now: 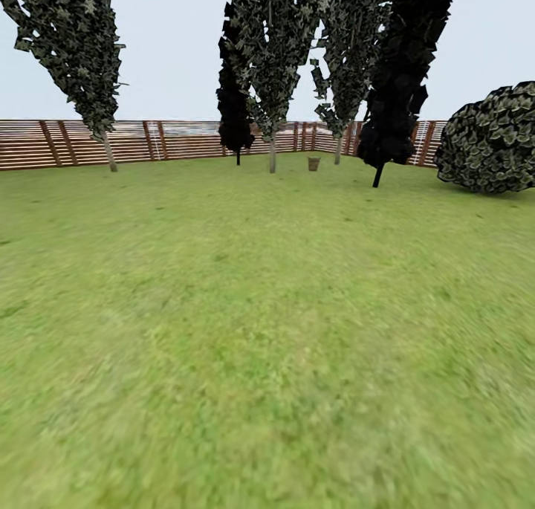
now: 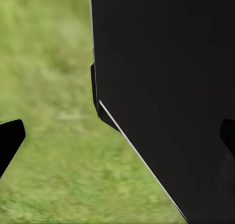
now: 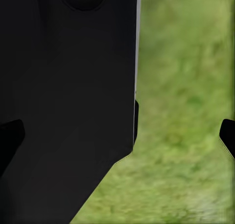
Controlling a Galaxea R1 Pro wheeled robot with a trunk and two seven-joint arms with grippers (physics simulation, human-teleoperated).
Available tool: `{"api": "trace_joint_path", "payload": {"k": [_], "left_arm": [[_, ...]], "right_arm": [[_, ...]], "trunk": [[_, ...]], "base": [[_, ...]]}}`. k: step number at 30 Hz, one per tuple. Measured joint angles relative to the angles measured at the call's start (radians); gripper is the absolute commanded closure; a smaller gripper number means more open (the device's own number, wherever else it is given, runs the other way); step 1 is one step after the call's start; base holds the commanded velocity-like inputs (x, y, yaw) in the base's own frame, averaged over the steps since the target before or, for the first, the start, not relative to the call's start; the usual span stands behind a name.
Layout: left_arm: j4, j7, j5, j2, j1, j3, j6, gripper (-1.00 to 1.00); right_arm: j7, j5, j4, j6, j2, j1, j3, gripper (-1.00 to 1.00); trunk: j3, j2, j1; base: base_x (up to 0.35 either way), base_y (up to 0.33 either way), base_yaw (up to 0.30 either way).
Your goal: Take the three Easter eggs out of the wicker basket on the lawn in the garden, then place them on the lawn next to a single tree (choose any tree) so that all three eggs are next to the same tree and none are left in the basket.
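Head view: wide lawn (image 1: 253, 323) runs back to a slatted fence (image 1: 74, 143). Basket (image 1: 314, 164) is tiny, far off near the fence, standing on the grass between two pale-trunk trees; too small to tell if eggs are inside. Tree (image 1: 273, 63) with the straight pale trunk stands just left of the basket, a second upright pale-trunk tree (image 1: 343, 56) just right of it. Black tree (image 1: 235, 100) sits behind and left of the first, a bigger black tree (image 1: 405, 70) leans further right. Leaning pale-trunk tree (image 1: 78, 56) is far left by the fence, round bush (image 1: 490, 139) at the right edge. Left wrist view: left gripper (image 2: 120, 136) has both dark fingertips at the frame's opposite edges, spread wide, nothing between them except a big black robot body panel (image 2: 166, 87) and blurry grass beyond. Right wrist view: right gripper (image 3: 120, 138) is the same, fingertips wide apart, released, empty, black panel (image 3: 63, 96) covering half the picture and grass on the other half. Basket is well apart from both grippers, across most of the lawn.
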State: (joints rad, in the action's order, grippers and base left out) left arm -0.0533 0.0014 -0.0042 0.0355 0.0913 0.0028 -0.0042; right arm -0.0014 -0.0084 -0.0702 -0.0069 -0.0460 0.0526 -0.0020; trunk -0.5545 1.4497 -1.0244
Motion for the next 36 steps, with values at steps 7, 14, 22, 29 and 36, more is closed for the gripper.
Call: {"api": "trace_joint_path", "payload": {"k": [7,14,22,29,36], "left_arm": [[0.0,0.0,0.0,0.0,0.0,0.0,0.0,-1.0],[0.0,0.0,0.0,0.0,0.0,0.0,0.0,-1.0],[0.0,0.0,0.0,0.0,0.0,0.0,0.0,-1.0],[-0.001,0.0,0.0,0.0,0.0,0.0,0.0,-1.0],[0.0,0.0,0.0,0.001,0.0,0.0,0.0,-1.0]], "right_arm": [[0.0,0.0,0.0,0.0,0.0,0.0,0.0,-1.0],[0.0,0.001,0.0,0.0,0.0,0.0,-0.001,-1.0],[0.0,0.0,0.0,0.0,0.0,0.0,-0.002,-1.0],[0.0,0.0,0.0,0.0,0.0,0.001,-0.002,-1.0],[0.0,0.0,0.0,0.0,0.0,0.0,-0.001,-1.0]], "trunk": [[0.0,0.0,0.0],[0.0,0.0,0.0],[0.0,0.0,0.0],[0.0,0.0,0.0],[0.0,0.0,0.0]], "base": [[0.33,0.0,0.0],[0.331,0.0,0.0],[0.331,0.0,0.0],[0.33,0.0,0.0],[0.33,0.0,0.0]]}}
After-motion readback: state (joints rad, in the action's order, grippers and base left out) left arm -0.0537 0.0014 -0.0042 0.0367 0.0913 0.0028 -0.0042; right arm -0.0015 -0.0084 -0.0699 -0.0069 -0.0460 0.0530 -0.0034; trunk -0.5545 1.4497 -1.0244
